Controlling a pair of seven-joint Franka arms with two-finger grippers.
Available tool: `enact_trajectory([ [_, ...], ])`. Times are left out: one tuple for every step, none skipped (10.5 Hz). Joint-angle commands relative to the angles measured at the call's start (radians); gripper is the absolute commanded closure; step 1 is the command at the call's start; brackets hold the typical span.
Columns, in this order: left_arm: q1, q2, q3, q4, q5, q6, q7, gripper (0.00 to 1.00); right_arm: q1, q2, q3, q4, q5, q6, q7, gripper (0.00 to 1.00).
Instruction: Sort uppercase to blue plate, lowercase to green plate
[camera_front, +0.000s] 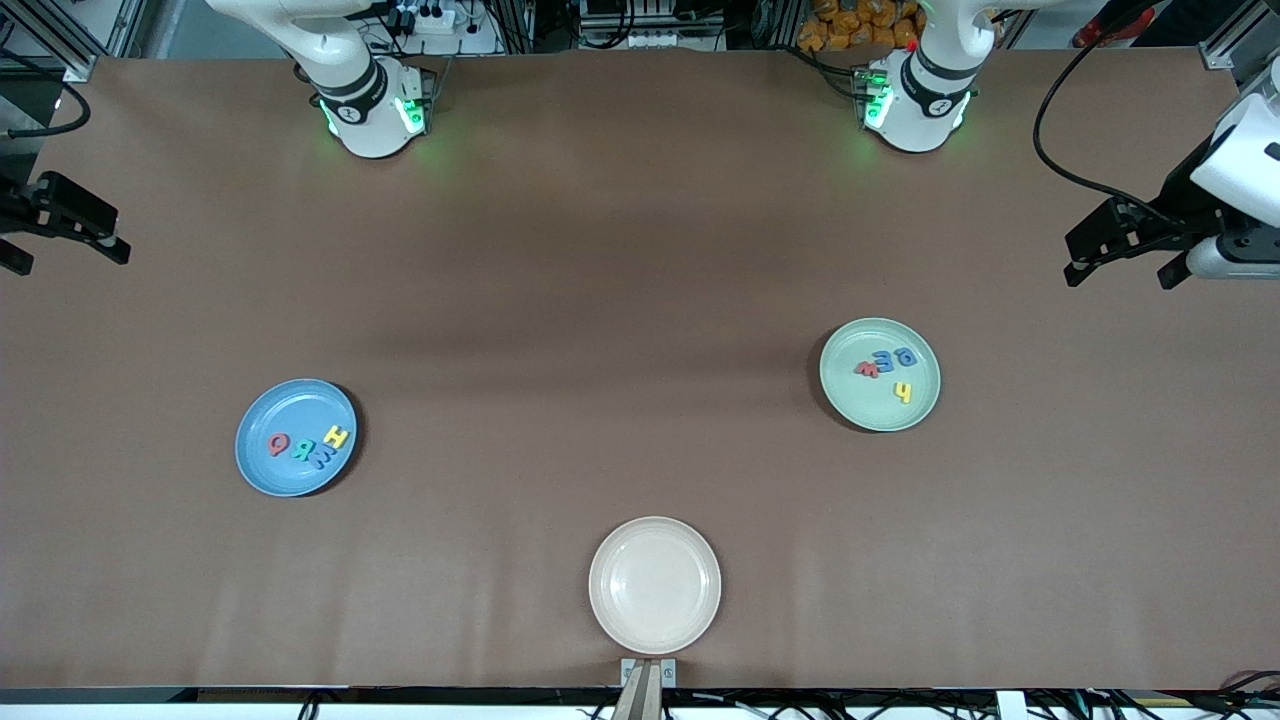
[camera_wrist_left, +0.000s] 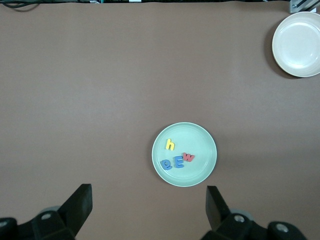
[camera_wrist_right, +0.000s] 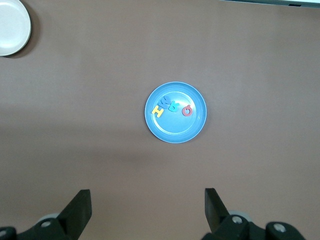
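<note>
Blue plate (camera_front: 262, 468): uppercase (camera_front: 310, 444) on it, toward my right arm's end.
Green plate (camera_front: 855, 400): lowercase (camera_front: 886, 368) on it.
Cream plate (camera_front: 655, 585): near desk (camera_front: 560, 300) edge; front view alone shows all three plates.
Left end effector (camera_wrist_left: 149, 206): wide, over bare desk.
Right end effector (camera_wrist_right: 148, 207): wide, waiting.

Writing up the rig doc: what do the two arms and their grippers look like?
Both arms are white with black joint bands and glowing green lights at the bases; black cables trail by each. The left gripper is black on a white wrist with a grey camera module. The right gripper is also black. In the wrist views each shows two dark wedge-shaped fingers.
</note>
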Motion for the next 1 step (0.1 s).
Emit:
enact_trajectory([
  [-0.019,-0.023,0.018,-0.017,0.023,-0.001,0.018,0.00,0.001,0.002,0.000,0.017,0.000,-0.016,-0.001,0.00],
])
